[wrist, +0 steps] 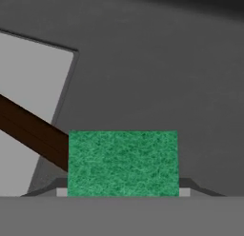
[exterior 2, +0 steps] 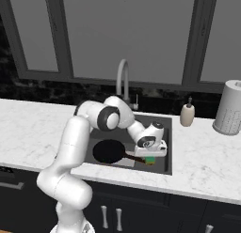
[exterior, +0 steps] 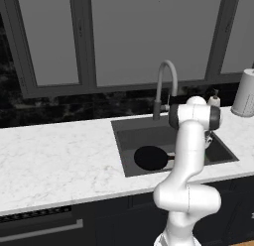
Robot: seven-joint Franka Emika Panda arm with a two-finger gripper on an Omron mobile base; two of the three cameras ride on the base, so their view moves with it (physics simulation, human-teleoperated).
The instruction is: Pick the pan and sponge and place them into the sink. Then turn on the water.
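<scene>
The black pan (exterior 2: 109, 151) lies flat on the floor of the sink (exterior 2: 162, 125), its dark handle (wrist: 33, 132) pointing toward the hand. My gripper (exterior 2: 149, 156) reaches down into the right half of the basin. Its fingers are closed against both sides of the green sponge (wrist: 123, 162). The sponge (exterior 2: 150, 160) sits low over the basin floor, just past the tip of the pan's handle. The pan (exterior: 151, 157) also shows in the sink (exterior: 124, 131) from the left. No water runs from the grey gooseneck faucet (exterior 2: 123, 77).
A soap dispenser (exterior 2: 187, 114) stands on the counter behind the sink's right corner. Further right is a white cylindrical canister (exterior 2: 229, 107). The faucet (exterior: 166, 76) arches over the basin's back edge. White marble counter (exterior: 54, 155) stretches to the left.
</scene>
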